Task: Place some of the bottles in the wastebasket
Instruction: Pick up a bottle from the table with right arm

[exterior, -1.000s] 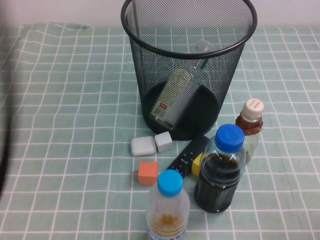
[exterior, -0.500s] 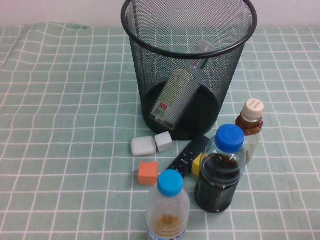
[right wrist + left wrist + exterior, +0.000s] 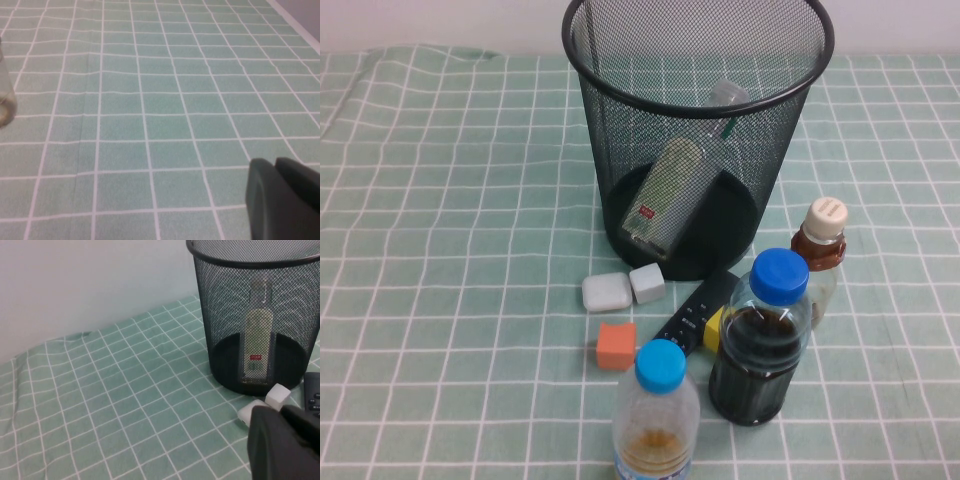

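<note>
Gone from the high view is the dark blur that stood at the far left edge a second ago; nothing else on the counter (image 3: 440, 200) has shifted. Neither arm shows from above. Each wrist view shows only a dark corner of its own gripper: the left gripper (image 3: 285, 442) hangs near the wastebasket (image 3: 697, 130), the right gripper (image 3: 282, 197) over bare green checked cloth, and whether either one's fingers are open cannot be told. Left to right: a white case (image 3: 605, 292), a grey block (image 3: 647, 283), an orange block (image 3: 616, 345), a blue-capped bottle (image 3: 656, 415), the wastebasket with the white-capped bottle (image 3: 675, 195) leaning inside, a remote (image 3: 696, 312), a dark blue-capped bottle (image 3: 760, 340), and the beige-capped bottle (image 3: 819, 250) upright.
</note>
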